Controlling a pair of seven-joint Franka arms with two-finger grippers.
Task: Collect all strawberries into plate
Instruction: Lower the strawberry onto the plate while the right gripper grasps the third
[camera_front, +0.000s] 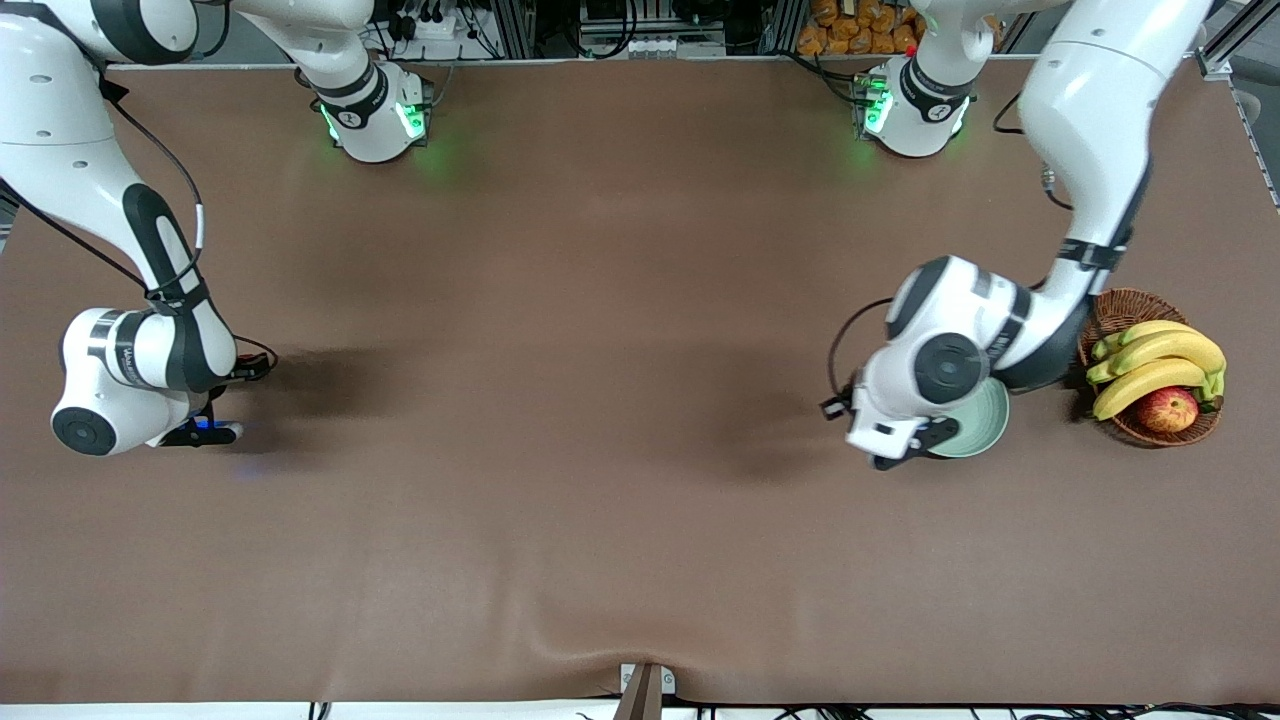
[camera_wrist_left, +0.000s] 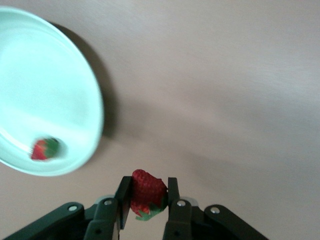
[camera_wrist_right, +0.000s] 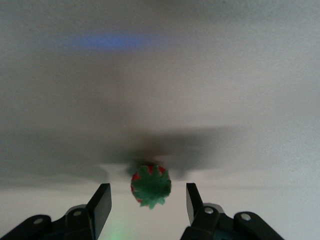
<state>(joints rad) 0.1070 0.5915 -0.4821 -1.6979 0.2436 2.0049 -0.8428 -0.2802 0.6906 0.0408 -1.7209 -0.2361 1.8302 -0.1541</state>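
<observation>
The left gripper (camera_wrist_left: 148, 207) clamps a strawberry (camera_wrist_left: 146, 192) just beside the plate (camera_wrist_left: 75, 90), which holds another strawberry (camera_wrist_left: 44, 149); released early, it misses the rim. The right gripper (camera_wrist_right: 148, 202) straddles the third berry (camera_wrist_right: 150, 185), fingers apart; closing off-center could squirt it away.

The front camera looked down from high across the table (camera_front: 600, 400) toward my bases, taking in both arms. My left wrist camera pointed down past my left gripper (camera_wrist_left: 148, 200) from close by, the plate (camera_wrist_left: 75, 85) just beside it; the front view shared that plate (camera_front: 985, 425), mostly under my left arm. My right wrist camera looked down past my right gripper (camera_wrist_right: 148, 200), low over bare table at the right arm's end.
</observation>
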